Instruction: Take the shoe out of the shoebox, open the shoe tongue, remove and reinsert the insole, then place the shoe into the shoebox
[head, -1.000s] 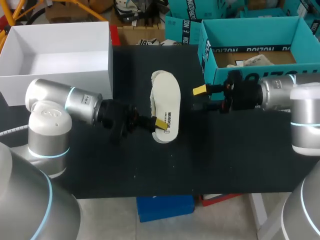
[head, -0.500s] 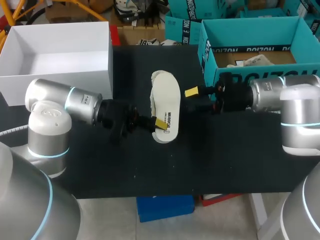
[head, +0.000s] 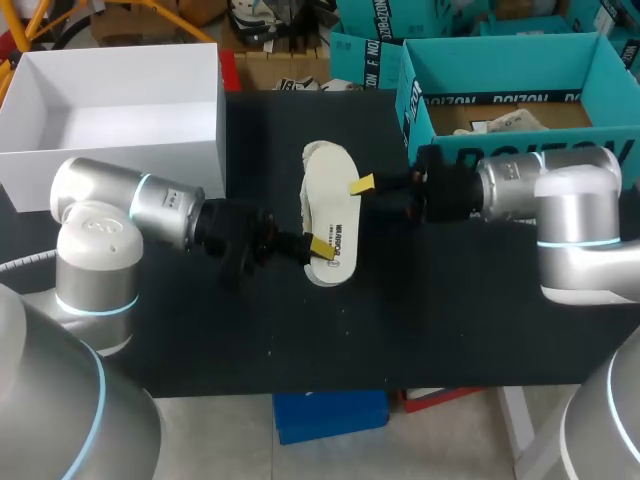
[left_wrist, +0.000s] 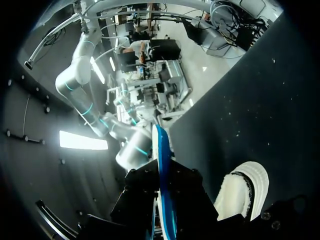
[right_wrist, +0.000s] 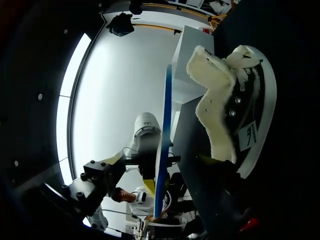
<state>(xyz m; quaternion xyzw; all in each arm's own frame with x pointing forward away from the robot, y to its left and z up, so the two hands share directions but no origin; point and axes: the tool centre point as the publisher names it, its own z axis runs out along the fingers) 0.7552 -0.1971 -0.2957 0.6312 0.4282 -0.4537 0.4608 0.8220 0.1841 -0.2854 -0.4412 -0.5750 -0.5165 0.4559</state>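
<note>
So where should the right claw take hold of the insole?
Probably the insole's right long edge, coming in from the shoe's right side: the right wrist view shows it standing clear of the upper, facing the right claw, while the left claw sits at the near end.

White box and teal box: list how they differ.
The white box stands at the left rear, the teal box at the right rear. The white box looks empty; the teal box holds crumpled paper. The teal box bears print; the white box is plain. Both are open-topped.
</note>
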